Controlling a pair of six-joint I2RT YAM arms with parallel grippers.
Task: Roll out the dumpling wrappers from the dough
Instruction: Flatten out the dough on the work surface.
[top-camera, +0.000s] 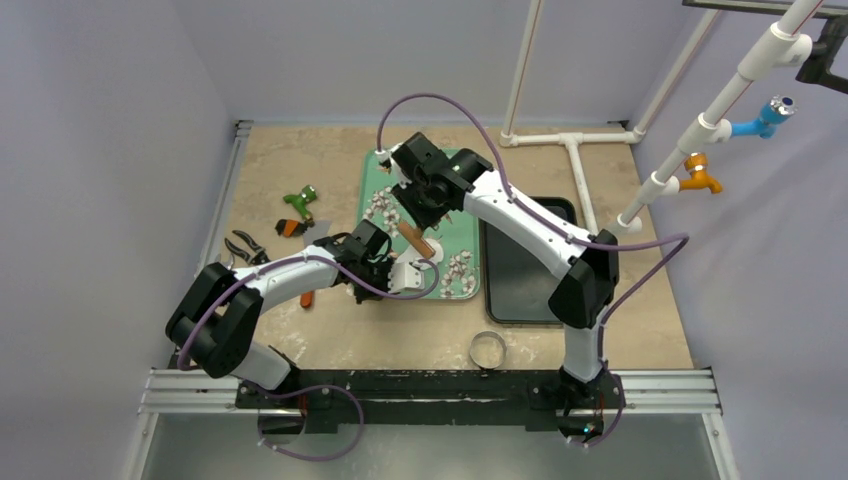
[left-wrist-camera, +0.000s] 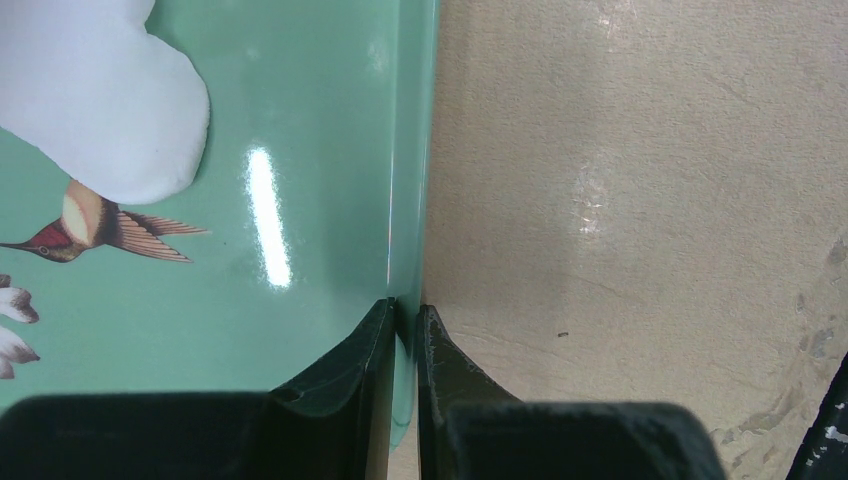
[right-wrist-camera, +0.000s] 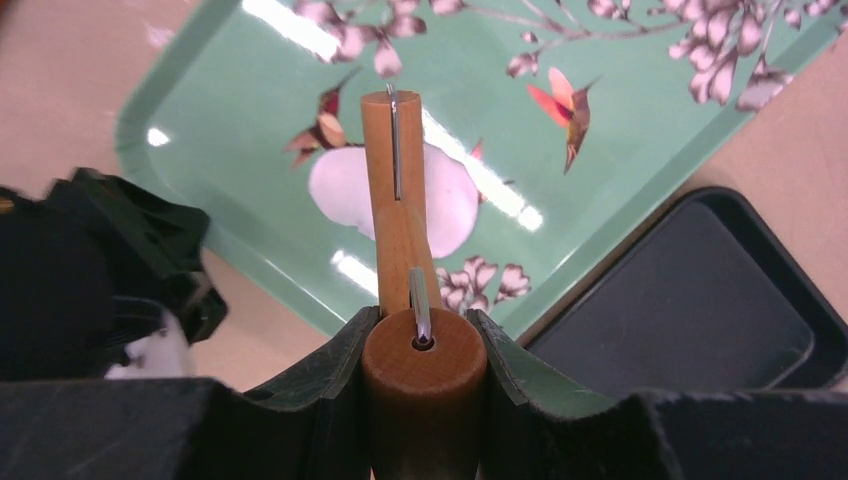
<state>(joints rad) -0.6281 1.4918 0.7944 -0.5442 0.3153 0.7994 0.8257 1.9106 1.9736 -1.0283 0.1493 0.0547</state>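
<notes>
Wooden roller (right-wrist-camera: 395, 150) is clamped in the right claw (right-wrist-camera: 424, 338), poised over the flattened dough (right-wrist-camera: 452, 205) on the green tray (right-wrist-camera: 620, 170). At the tray's edge the left claw (left-wrist-camera: 405, 318) pinches the rim. Press evenly, roll outward from the middle, and hold the tray pinned.

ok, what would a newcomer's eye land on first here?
The wooden rolling pin, clamped in the right gripper and pointing out over a flat white piece of dough on the green tray with the hummingbird print. Next, the left gripper pinching that tray's rim. A black tray sits just right of the green one.
</notes>
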